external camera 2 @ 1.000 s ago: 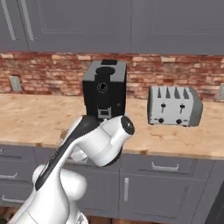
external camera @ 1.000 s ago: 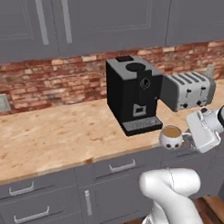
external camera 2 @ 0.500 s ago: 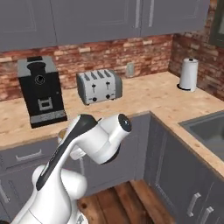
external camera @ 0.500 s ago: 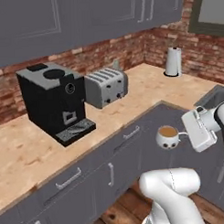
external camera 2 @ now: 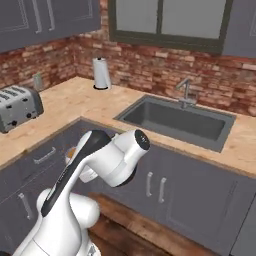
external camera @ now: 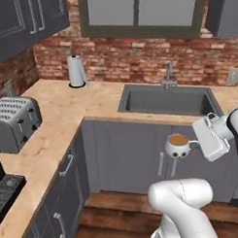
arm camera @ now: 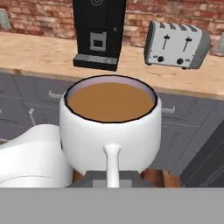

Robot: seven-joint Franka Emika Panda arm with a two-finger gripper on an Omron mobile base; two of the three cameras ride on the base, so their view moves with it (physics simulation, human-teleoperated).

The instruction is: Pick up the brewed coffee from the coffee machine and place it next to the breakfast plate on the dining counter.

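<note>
Gripper (external camera: 195,144) clamped tight on handle of brewed coffee (external camera: 178,145); mug upright, coffee level, carried in air before grey cabinets below sink (external camera: 164,100); mug body lies straight ahead of jaws, handle toward hand; coffee machine (arm camera: 99,33) behind on brick-backed worktop (arm camera: 39,54), beside toaster (arm camera: 176,44); dining counter, plate not sighted; judge transit step.
</note>
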